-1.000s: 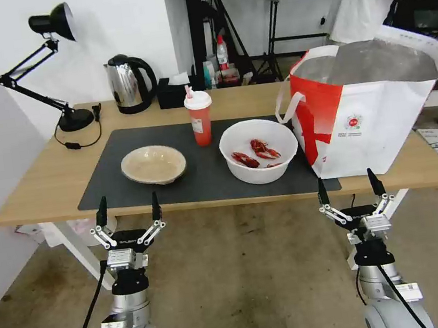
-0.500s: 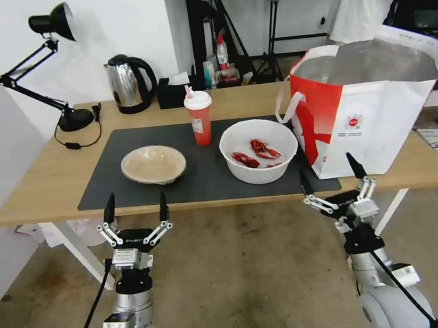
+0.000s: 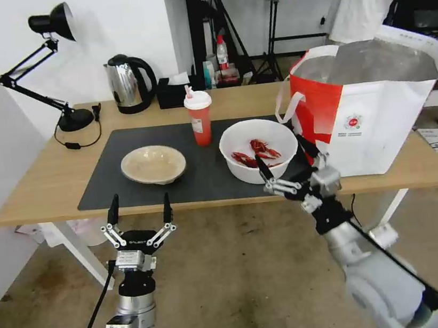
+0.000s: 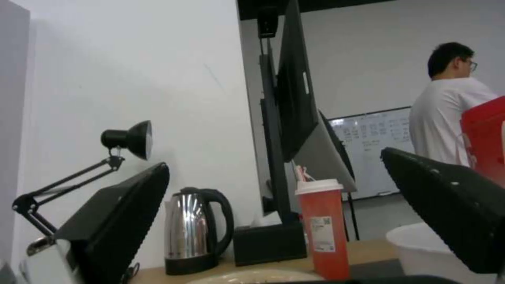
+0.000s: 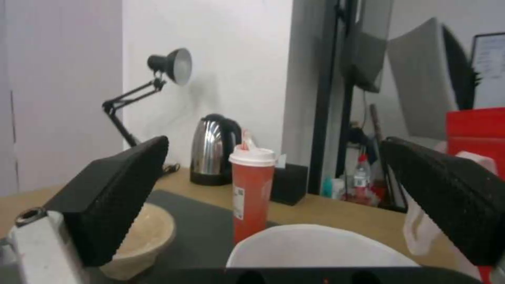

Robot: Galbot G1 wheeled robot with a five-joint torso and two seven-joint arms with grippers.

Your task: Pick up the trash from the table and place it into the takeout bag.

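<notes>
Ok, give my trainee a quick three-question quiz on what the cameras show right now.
1. True or false: the cup lies tipped over on the mat.
2. Which gripper is nearest the white bowl? A. left B. right
3. Fill in: the crayfish shells lie in the ____ bowl.

Key
1. False. It stands upright, lid and straw on.
2. B. The right gripper, open, is at the bowl's near rim beside the bag; the left gripper, open, hangs short of the table edge, near the beige bowl.
3. White.
</notes>
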